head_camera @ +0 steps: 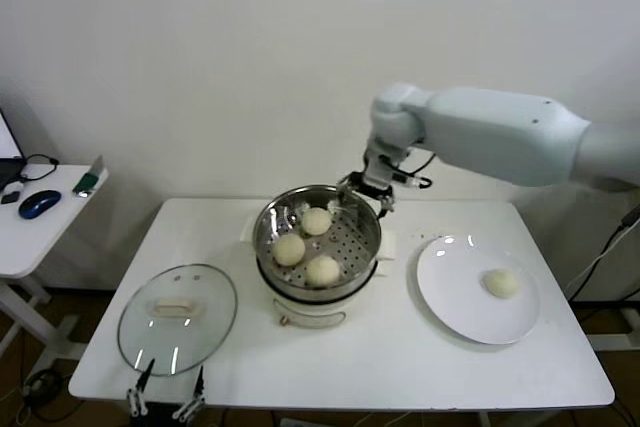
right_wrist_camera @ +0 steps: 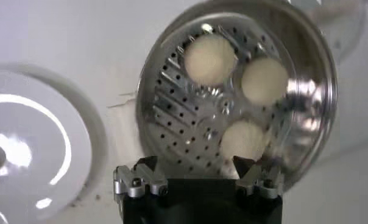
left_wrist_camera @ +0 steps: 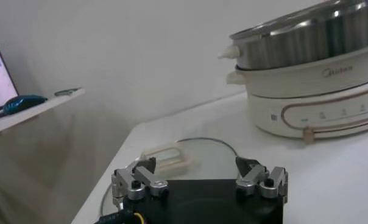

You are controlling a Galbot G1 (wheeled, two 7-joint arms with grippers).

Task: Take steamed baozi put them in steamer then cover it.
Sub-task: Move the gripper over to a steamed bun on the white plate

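Lighting was bright, even and diffuse, with only soft shadows under the steamer (head_camera: 318,247) and plate (head_camera: 478,292). Glare streaks showed on the plate, the cover (head_camera: 178,319) and the steamer's steel wall. The right wrist view was soft and washed out at its edges; the left wrist view blurred toward the background.

Three baozi (head_camera: 308,245) sit in the steamer (head_camera: 318,247); left of it lies the cover (head_camera: 177,318), right of it a plate (head_camera: 476,290) bearing one bun (head_camera: 501,283).
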